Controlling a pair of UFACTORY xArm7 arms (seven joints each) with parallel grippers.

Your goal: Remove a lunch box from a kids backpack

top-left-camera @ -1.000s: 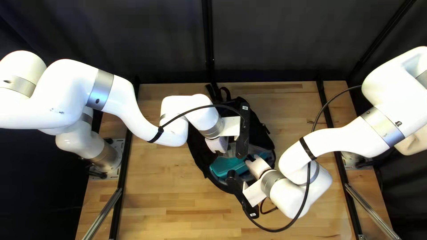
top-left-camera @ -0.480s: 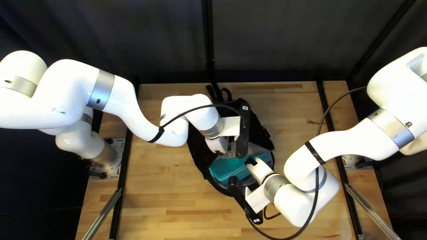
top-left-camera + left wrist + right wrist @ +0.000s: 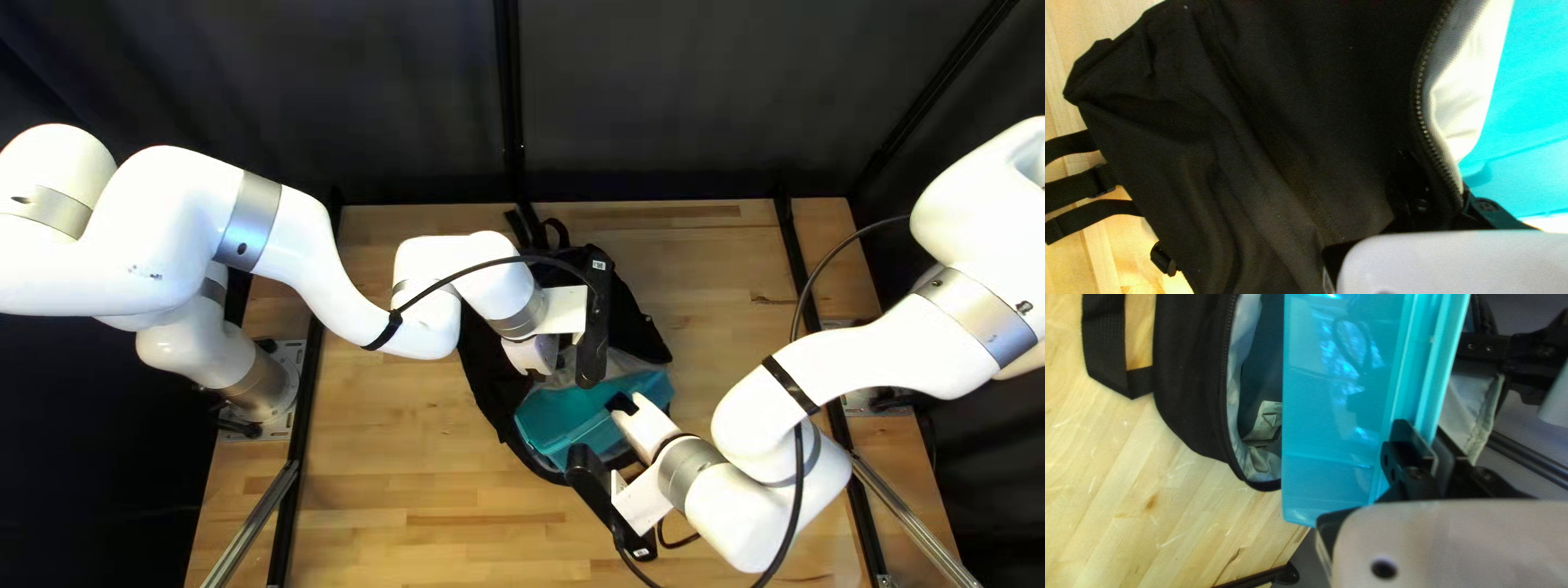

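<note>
"Lunch box (image 3: 1339, 479) is partly out of the bag (image 3: 487, 376): it lies across the mouth, one end past the rim. You have it by one long edge only, pinched in your right gripper (image 3: 1426, 436)."

"Then twist is your first worry. With the grip near one end, the far end could swing down, turn the edge between the fingers and slip free. What is your left gripper (image 3: 1447, 197) doing?"

"It looks narrow, closed on the bag beside the zip (image 3: 1420, 103). That should help you, unless the cloth creeps out; then the bag may follow the box over the table (image 3: 1126, 479)."

"And if you pull sideways rather than up?"

"Your box could snag a corner on the zip or scoop up the pale lining (image 3: 1255, 463). You'd probably see the bag stretch before anything gave. Ease off then, rather than tug harder."

"Would squeezing more help you?"

"Only so far. The wall looks like thin, smooth plastic, so it might flex or slide. Watch your two wrists as well: they work close together over the mouth, and a lift towards the left gripper could knock it and shake either hold loose."
</note>
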